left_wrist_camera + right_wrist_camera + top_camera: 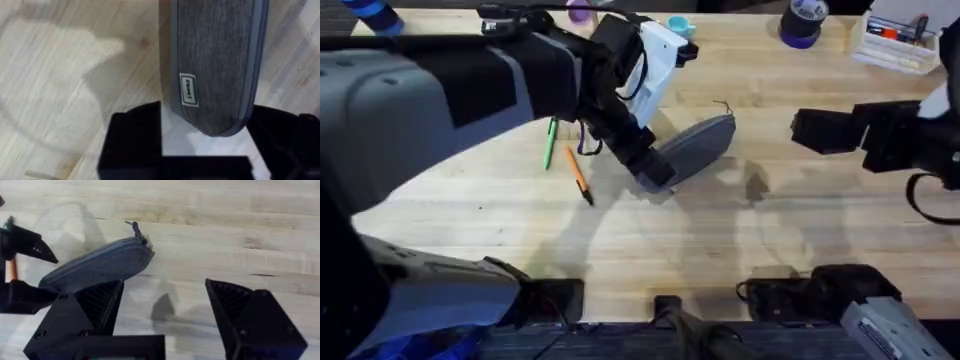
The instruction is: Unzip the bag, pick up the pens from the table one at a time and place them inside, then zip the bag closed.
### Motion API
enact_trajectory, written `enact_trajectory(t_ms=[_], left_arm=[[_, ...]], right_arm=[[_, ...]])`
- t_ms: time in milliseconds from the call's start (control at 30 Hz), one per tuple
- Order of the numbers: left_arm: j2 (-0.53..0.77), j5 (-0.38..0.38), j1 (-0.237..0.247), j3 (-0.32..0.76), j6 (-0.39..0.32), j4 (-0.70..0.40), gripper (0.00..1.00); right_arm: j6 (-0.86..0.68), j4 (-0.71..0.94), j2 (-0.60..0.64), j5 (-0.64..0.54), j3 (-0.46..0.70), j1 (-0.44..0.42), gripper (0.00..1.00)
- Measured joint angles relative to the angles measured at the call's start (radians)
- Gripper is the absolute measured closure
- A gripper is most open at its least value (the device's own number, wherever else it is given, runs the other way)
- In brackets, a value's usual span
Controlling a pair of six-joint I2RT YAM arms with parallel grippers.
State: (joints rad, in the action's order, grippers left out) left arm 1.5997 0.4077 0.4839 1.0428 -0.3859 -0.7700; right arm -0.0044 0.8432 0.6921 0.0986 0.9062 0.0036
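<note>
Grey fabric covers the bag point(698, 146), a long rounded pouch that lies at a slant near the middle of the counter point(720, 240). At its far end a thin dark pull cord point(723, 105) stands up from the zipper. The zipper looks closed in the right wrist view, where the pouch point(100, 265) shows as a smooth grey shape with the cord at its tip.

The left pincer point(655, 175) is at the near end of the bag. In the left wrist view its two black fingers point(132, 135) stand on both sides of the rounded end of the pouch point(215, 65) — widely apart, with the fabric between them but not yet pressed. A small white label point(188, 90) is sewn on the side of the pouch close to this end.

Two pens lie on the counter just beside the left arm: a green pen point(550, 145) and an orange pen point(578, 172) with a black tip, close to each other and near the bag, not touching it.

The right pincer point(820, 130) hovers over bare wood, well apart from the bag. Its fingers point(95, 305) are wide open and hold nothing.

At the far edge of the counter stand a roll of purple tape point(803, 22) and a clear box point(895, 40).
</note>
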Motion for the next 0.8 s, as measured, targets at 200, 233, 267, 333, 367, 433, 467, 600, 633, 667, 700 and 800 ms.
enact_trajectory(t_ms=[200, 233, 267, 333, 367, 433, 467, 600, 633, 667, 700, 800], left_arm=[[0.0, 0.019, 0.003, 0.0, -0.002, 0.024, 0.681], [0.0, 0.021, 0.005, 0.0, -0.001, 0.026, 0.76], [0.0, 0.023, 0.005, 0.0, -0.001, 0.028, 0.841], [0.0, 0.027, 0.005, 0.0, 0.0, 0.032, 0.94], [0.0, 0.028, 0.005, 0.0, 0.0, 0.032, 0.947], [0.0, 0.028, 0.005, 0.0, 0.0, 0.032, 0.945], [0.0, 0.028, 0.005, 0.0, 0.0, 0.033, 0.945], [0.0, 0.028, 0.005, 0.0, 0.0, 0.034, 0.949], [0.0, 0.028, 0.005, 0.0, 0.0, 0.034, 0.95], [0.0, 0.028, 0.005, 0.0, 0.0, 0.034, 0.951], [0.0, 0.028, 0.005, 0.0, 0.0, 0.034, 0.952], [0.0, 0.029, 0.005, 0.0, 0.0, 0.034, 0.954]], right_arm=[[0.0, -0.001, 0.0, 0.0, 0.0, 0.0, 0.005], [0.0, -0.003, 0.0, 0.0, 0.0, 0.0, 0.005], [0.0, -0.008, 0.0, 0.0, 0.0, 0.0, 0.005], [0.0, -0.02, 0.0, 0.01, 0.0, 0.0, 0.005], [0.0, -0.029, 0.0, 0.019, 0.0, 0.0, 0.005], [0.0, -0.036, 0.006, 0.031, 0.002, 0.0, 0.005], [0.0, -0.035, 0.014, 0.038, 0.003, 0.0, 0.005], [0.0, -0.033, 0.091, 0.088, 0.024, 0.0, 0.005], [0.0, -0.03, 0.124, 0.105, 0.04, 0.0, 0.005], [0.0, -0.023, 0.161, 0.119, 0.059, 0.0, 0.005], [0.0, -0.013, 0.199, 0.134, 0.081, 0.0, 0.005], [0.0, 0.033, 0.321, 0.167, 0.164, 0.0, 0.005]])
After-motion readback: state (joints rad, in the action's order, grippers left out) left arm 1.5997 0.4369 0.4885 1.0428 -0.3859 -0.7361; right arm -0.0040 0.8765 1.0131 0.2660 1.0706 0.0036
